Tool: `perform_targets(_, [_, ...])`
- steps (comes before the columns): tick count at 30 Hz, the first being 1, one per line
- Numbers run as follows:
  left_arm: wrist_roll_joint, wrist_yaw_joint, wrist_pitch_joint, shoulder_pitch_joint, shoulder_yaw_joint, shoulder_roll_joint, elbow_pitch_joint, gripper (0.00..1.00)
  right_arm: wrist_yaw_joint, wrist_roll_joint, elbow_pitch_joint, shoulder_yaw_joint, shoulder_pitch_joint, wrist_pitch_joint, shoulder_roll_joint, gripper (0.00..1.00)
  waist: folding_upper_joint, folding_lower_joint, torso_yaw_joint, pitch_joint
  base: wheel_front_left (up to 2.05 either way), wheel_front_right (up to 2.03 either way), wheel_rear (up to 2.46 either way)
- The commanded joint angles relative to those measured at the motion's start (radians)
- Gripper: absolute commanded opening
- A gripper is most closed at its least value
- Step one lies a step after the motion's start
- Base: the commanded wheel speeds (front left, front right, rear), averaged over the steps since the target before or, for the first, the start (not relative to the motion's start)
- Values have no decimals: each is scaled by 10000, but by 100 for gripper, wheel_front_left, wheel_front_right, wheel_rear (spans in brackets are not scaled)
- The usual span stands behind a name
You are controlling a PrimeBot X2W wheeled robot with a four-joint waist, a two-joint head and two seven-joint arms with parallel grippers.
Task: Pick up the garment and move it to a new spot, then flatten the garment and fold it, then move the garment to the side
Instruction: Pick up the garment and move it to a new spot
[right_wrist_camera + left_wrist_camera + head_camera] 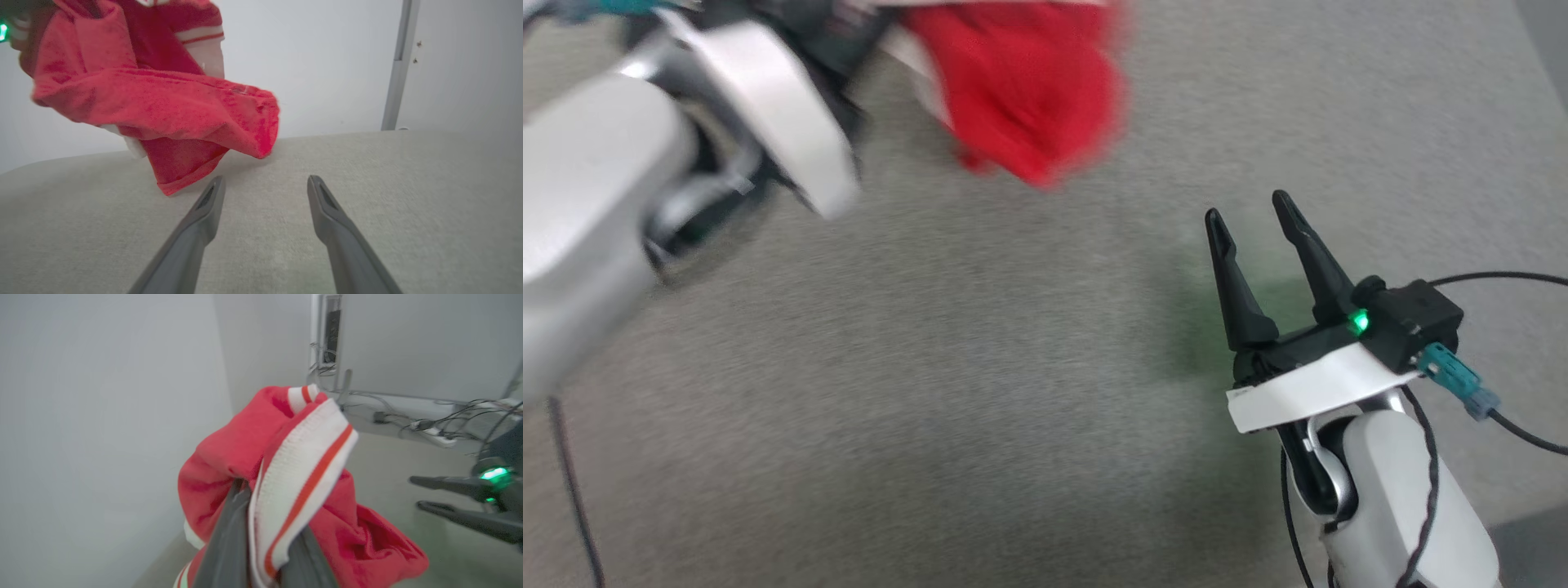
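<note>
The left gripper [265,522] has its jaws clamped on the striped trim of the red T-shirt [1021,90], which hangs bunched over the grey surface [931,367] beside the empty, wide-open right gripper [1250,208], so pickup looks done, with placing, flattening, folding and setting aside left.

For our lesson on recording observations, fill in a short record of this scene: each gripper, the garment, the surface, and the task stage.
left gripper: shut on the garment at its striped trim
right gripper: open, empty, apart from the garment
garment: red, bunched, hanging from the left gripper
surface: grey, cloth-like
task stage: garment picked up, not yet flattened or folded
</note>
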Motion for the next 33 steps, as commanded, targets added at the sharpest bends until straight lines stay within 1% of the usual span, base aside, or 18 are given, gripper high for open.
perform_targets(1, [-350,24,286,-52,-52,29,-529,0,-7,113,-97,15,129,-15,13,100,0,-1,-512,299,0,0,0])
perform_targets(4, [-1555,24,1271,277,-124,236,-1984,0,-7,424,-307,-89,263,-15,12,100,0,-1,-939,519,0,0,0])
perform_targets(6, [-2090,24,1975,552,-151,500,-2448,0,-7,650,-458,-182,329,-15,16,100,0,-1,-1213,672,0,0,0])
perform_targets(8, [-2187,24,2807,945,-149,736,-2529,0,-7,891,-554,-232,405,-15,18,100,0,-1,-1468,813,0,0,0])
perform_targets(11, [-2194,24,3605,1296,-126,986,-1938,0,-7,1188,-675,-194,514,-14,15,100,0,-1,-1822,991,0,0,0])
perform_targets(14, [-1782,24,4117,1303,-138,1229,-1036,0,-7,1520,-828,-104,598,-15,16,100,0,-1,-2189,1168,0,0,0])
perform_targets(16, [-1699,24,4305,1212,-139,1324,-453,0,-7,1721,-893,-56,703,-15,15,100,0,-1,-2426,1255,0,0,0])
perform_targets(19, [-1047,24,4867,1224,-150,1576,40,0,-5,1977,-1003,28,809,-15,15,100,0,-1,-2727,1347,0,0,0])
perform_targets(21, [-295,27,5446,1409,-180,1825,171,0,-5,2101,-1038,91,923,-15,20,100,0,-1,-2885,1391,0,0,0])
perform_targets(22, [-113,36,5724,1583,-223,2003,336,0,-7,2175,-1079,97,1014,-15,12,100,0,-1,-2987,1426,0,0,0])
perform_targets(27, [224,42,6032,1895,-302,2168,471,0,-7,2277,-1136,136,1126,-14,13,100,0,-1,-3101,1467,0,0,0])
perform_targets(29, [252,50,5917,1920,-307,2148,468,0,-7,2197,-1120,90,1119,-15,12,100,0,-1,-3051,1421,0,0,0])
perform_targets(30, [223,50,5774,1875,-302,2092,475,15,-7,2108,-1109,63,1088,-14,13,100,0,-1,-2989,1370,0,0,0])
perform_targets(31, [220,48,5630,1799,-290,2015,468,50,-5,2024,-1096,40,1050,-14,13,100,0,-1,-2913,1304,0,0,0])
perform_targets(32, [87,41,5481,1755,-270,1920,458,100,-7,1922,-1071,4,1009,-15,13,100,0,-1,-2817,1221,0,0,0])
perform_targets(33, [-122,25,5304,1714,-255,1808,426,100,-7,1815,-1039,-41,965,-15,12,100,0,-1,-2706,1127,0,0,0])
